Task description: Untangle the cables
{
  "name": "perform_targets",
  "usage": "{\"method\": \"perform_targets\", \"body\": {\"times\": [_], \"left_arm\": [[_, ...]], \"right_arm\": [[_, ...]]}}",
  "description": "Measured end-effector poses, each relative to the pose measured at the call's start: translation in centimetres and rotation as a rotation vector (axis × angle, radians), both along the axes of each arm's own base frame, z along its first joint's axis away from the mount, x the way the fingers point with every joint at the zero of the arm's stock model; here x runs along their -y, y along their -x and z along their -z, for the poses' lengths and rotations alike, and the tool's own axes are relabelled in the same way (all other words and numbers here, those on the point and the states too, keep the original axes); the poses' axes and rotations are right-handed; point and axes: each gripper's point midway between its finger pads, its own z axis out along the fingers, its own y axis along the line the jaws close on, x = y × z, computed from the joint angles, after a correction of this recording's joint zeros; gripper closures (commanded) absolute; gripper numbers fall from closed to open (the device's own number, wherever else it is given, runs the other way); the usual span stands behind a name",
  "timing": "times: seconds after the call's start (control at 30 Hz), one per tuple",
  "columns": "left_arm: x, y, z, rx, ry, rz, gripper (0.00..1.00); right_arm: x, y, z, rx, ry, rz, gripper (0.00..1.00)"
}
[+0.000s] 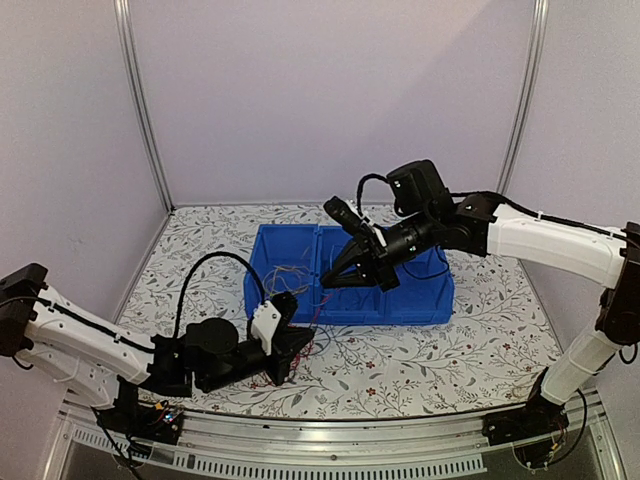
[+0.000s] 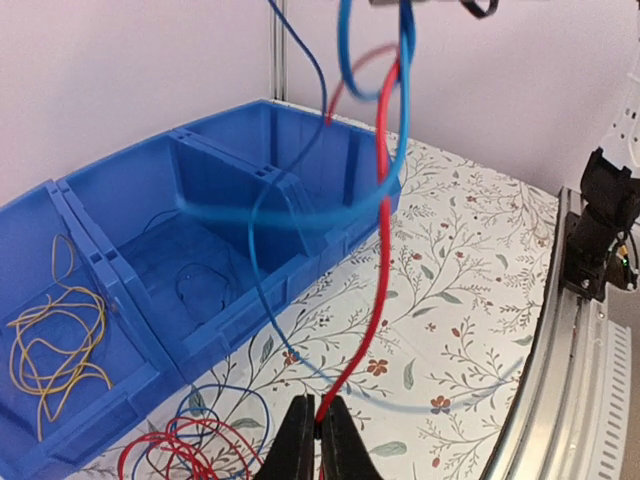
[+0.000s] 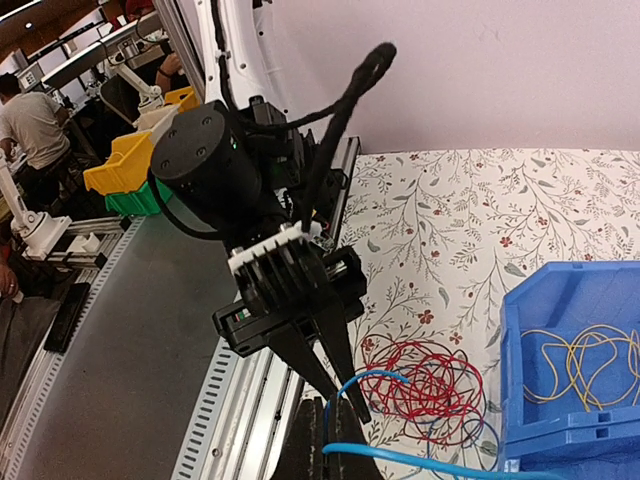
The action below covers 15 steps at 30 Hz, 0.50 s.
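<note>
High rear overview, wrist close-ups, bin (image 1: 350, 305) shared

Soft, even light is falling from above, casting only faint shadows on the bench (image 1: 450, 345). The top view is looking hazy and low in contrast, its posts (image 1: 140, 100) bowing at the edges. In the left wrist view a blue cable (image 2: 300, 212) is smearing into blur near the lens, while the bin (image 2: 230, 165) is showing sharp. In the right wrist view the room (image 3: 60, 120) is looking dim.

Left end effector (image 3: 345, 403) hangs beside red cables (image 3: 425, 385), yellow cables (image 3: 585, 360) in blue bin (image 3: 515, 350)
</note>
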Motion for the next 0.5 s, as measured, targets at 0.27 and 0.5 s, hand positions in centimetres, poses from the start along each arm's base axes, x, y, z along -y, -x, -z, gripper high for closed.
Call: {"method": "perform_targets", "body": {"times": [0.27, 0.5], "left_arm": [[-1.7, 0.5, 5.1, -0.119, -0.075, -0.023, 1.00], [-5.2, 1.4, 8.0, -0.234, -0.099, -0.061, 0.84]], "right_arm": [[1.3, -0.7, -4.6, 0.060, -0.075, 0.024, 1.00], [2.2, -0.4, -5.4, 0.081, -0.089, 0.026, 1.00]]}}
